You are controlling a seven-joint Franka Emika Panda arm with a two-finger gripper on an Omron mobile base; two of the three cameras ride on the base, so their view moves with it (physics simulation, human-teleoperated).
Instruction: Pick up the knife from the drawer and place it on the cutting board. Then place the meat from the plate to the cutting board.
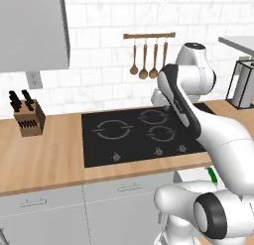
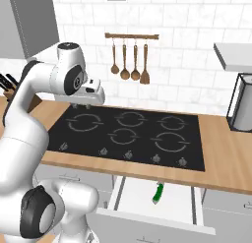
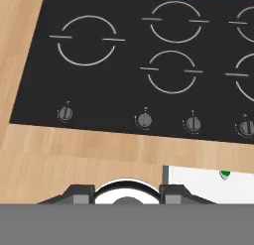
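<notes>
The knife (image 2: pixel 158 193), with its bright green handle, lies inside the open white drawer (image 2: pixel 133 197) below the front edge of the worktop (image 2: pixel 221 158). In the right base view it rests near the middle of the drawer floor, its handle pointing roughly toward the stove. In the left base view only a bit of the green handle (image 1: pixel 212 175) shows beside the robot's arm. In the hand view a small green tip (image 3: pixel 225 174) peeks at the far edge of the drawer's white corner (image 3: pixel 198 182).

The pincer (image 2: pixel 81 106) hangs well apart from the knife, up high in front of the black cooktop (image 2: pixel 133 134), above worktop height and not down at the drawer. It holds nothing; its dark fingertips (image 3: pixel 82 193) show at the bottom of the hand view, but how wide the jaws stand cannot be told from the pictures.

Further out, wooden spoons and a spatula (image 2: pixel 130 60) hang on a rail against the white tiled wall. A wooden knife block (image 1: pixel 29 117) with black handles stands on the worktop left of the cooktop.
</notes>
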